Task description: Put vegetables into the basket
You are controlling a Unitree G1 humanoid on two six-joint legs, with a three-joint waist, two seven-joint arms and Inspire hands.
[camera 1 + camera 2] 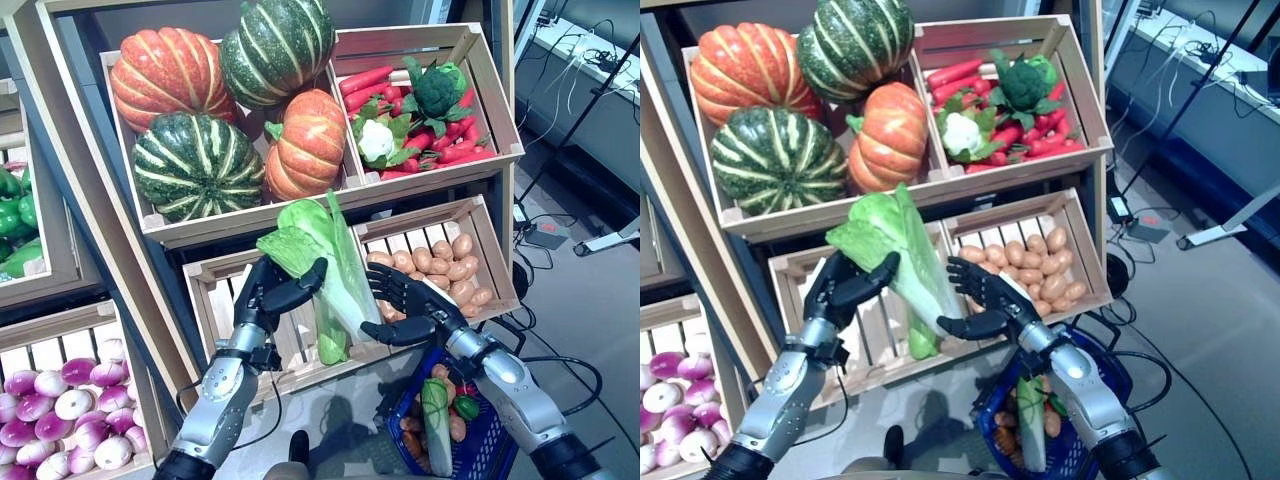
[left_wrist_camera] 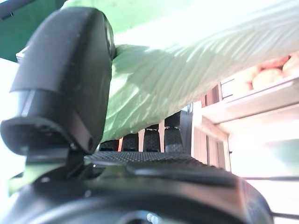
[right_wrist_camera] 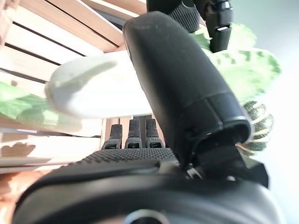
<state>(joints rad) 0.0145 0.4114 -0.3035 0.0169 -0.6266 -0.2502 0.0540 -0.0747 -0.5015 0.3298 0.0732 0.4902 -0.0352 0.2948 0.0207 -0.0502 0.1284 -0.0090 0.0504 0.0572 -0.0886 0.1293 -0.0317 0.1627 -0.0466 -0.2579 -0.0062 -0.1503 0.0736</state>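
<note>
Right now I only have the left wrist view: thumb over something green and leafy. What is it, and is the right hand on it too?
Observer: A lettuce, held in front of the lower crate. Left hand curls round its leafy top.
Operator: Right hand?
Observer: Right hand is at the white stalk end, fingers behind it and thumb in front, as its wrist view shows.
Operator: Where's the basket?
Observer: The blue basket sits below the right forearm, already holding some vegetables.

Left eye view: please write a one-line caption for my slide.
The left hand holds a lettuce, the right hand open at its stalk, before the crates, above the blue basket.
</note>
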